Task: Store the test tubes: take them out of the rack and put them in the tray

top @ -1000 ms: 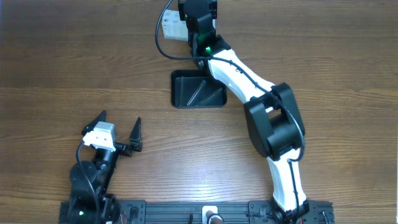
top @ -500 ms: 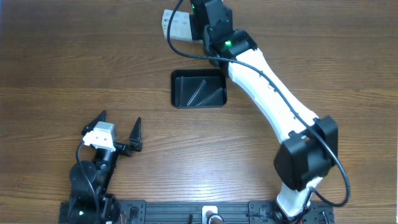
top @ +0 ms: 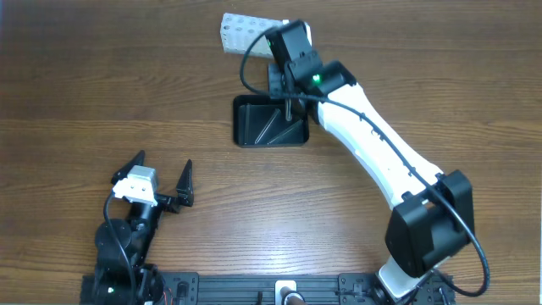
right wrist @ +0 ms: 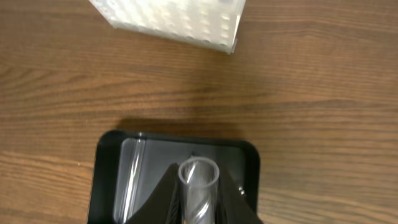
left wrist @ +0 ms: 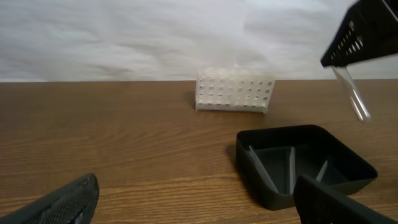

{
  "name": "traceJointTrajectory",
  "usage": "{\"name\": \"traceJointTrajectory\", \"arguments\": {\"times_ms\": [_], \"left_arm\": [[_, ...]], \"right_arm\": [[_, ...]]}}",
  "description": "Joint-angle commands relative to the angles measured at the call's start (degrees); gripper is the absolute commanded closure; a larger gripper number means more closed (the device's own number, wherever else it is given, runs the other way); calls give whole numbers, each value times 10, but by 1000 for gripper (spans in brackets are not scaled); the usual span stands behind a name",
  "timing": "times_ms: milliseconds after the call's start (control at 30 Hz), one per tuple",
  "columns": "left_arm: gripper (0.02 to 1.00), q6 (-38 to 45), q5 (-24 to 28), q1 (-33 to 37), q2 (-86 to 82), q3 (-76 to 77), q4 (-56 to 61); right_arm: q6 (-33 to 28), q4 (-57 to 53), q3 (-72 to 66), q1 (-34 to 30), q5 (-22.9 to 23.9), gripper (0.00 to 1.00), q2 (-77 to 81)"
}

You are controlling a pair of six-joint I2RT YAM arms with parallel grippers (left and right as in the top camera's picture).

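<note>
So the test tube (right wrist: 199, 185) was pinched in the right gripper (right wrist: 200, 202), fingers clamped on its sides and the open mouth facing the wrist camera. It hung tilted in the air over the black tray (top: 238, 124), above the side of the tray nearest the rack, and from the left wrist view you could see its lower end was clear of the tray, not touching it. A few other tubes (left wrist: 291, 167) were already lying flat in the tray, angled against each other. The white rack (top: 246, 32) sat just beyond the tray on the wooden table (top: 93, 93), close to it but not touching, with its grid of holes showing. Couldn't tell if anything was left in those holes, honestly. Over on the other side, the left gripper (top: 163, 160) was parked low near its own base, fingers spread wide with nothing between them, well apart from the tray and the rack.
</note>
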Motion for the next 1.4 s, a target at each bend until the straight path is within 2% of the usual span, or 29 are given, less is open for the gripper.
{"name": "traceJointTrajectory", "arguments": {"times_ms": [33,133,333,967,1400], "left_arm": [[20,10,8,3,-6,-3,-1],[23,10,8,3,-6,-3,-1],[20,10,8,3,-6,-3,-1],[20,10,8,3,-6,-3,-1],[20,10,8,3,-6,-2,-1]], "right_arm": [[63,46,-71,6,-5,987,-39],[89,80,-103,7,-3,987,-39],[116,135,-150,9,40,985,-37],[116,223,-194,8,44,965,18],[139,246,-194,8,45,882,56]]}}
